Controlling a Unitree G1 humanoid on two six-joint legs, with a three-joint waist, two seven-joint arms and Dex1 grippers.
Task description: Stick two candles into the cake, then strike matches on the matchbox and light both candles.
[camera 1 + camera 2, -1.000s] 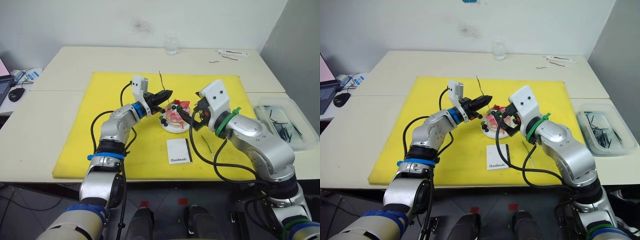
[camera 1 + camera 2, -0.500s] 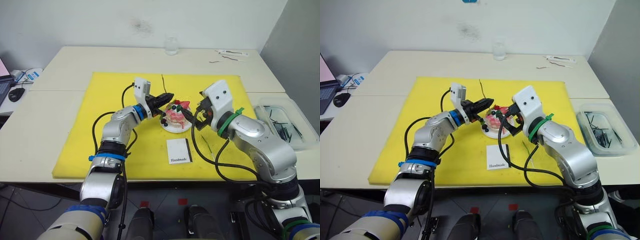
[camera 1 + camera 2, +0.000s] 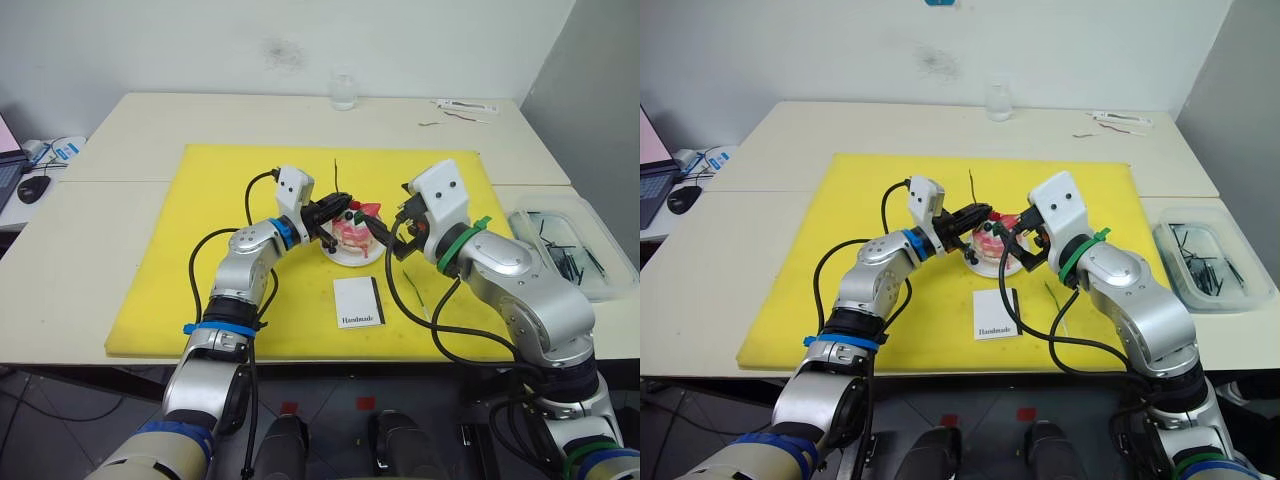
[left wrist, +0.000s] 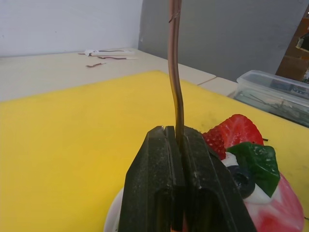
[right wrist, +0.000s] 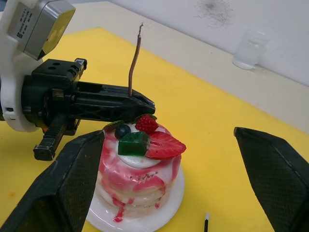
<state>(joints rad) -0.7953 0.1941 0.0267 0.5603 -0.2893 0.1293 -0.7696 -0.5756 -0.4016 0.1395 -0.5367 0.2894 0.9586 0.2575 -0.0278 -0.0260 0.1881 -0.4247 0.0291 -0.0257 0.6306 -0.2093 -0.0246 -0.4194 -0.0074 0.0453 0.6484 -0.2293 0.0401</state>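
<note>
Left claw (image 3: 345, 207) moved cakeward; candle (image 5: 134, 59) upright.

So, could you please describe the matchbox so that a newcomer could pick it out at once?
On the yellow mat, look just in front of the cake, on the robot's side. The matchbox lies flat there: white, rectangular, with a black strip along one edge and "Handmade" printed on it.

Cake (image 3: 352, 232) mid-mat (image 3: 200, 290); matchbox (image 3: 358, 301) before it; bin (image 3: 572, 243) right; glass (image 3: 343, 89) behind.
</note>
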